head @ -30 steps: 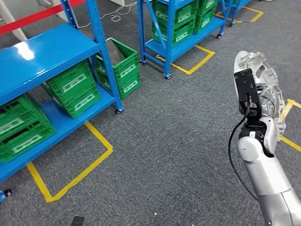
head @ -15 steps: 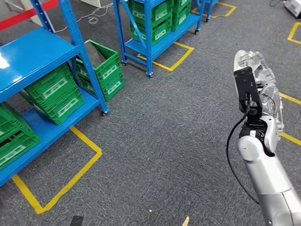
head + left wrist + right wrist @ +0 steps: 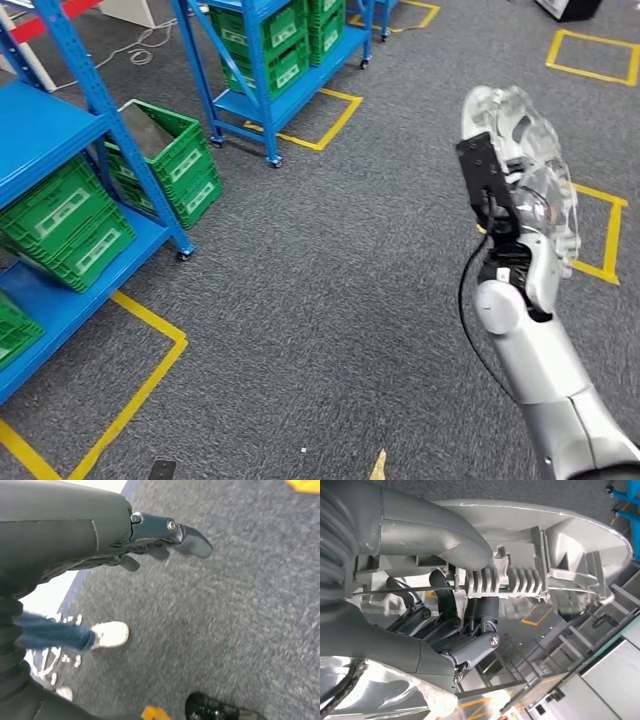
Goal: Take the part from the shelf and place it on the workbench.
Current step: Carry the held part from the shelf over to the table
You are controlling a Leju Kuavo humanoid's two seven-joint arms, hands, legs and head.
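Note:
My right hand (image 3: 521, 215) is raised at the right of the head view and grips a clear plastic part (image 3: 521, 130) with ribs and cut-outs. The right wrist view shows the same part (image 3: 546, 545) close up, with the thumb over its edge and dark fingers (image 3: 471, 625) curled under it. My left hand (image 3: 166, 535) hangs over grey carpet in the left wrist view, fingers stretched out and holding nothing. The blue shelf (image 3: 45, 130) stands at the far left.
Green crates (image 3: 68, 220) sit on the blue shelf's lower level, another green crate (image 3: 170, 165) on the floor beside it. A second blue rack (image 3: 279, 60) stands behind. Yellow floor lines (image 3: 136, 390) mark bays. A person's white shoe (image 3: 111, 634) is near my left hand.
The whole view has swung to the right: shelves and crates have slid left in the picture. My right hand still holds the part, now a little higher and further left in view.

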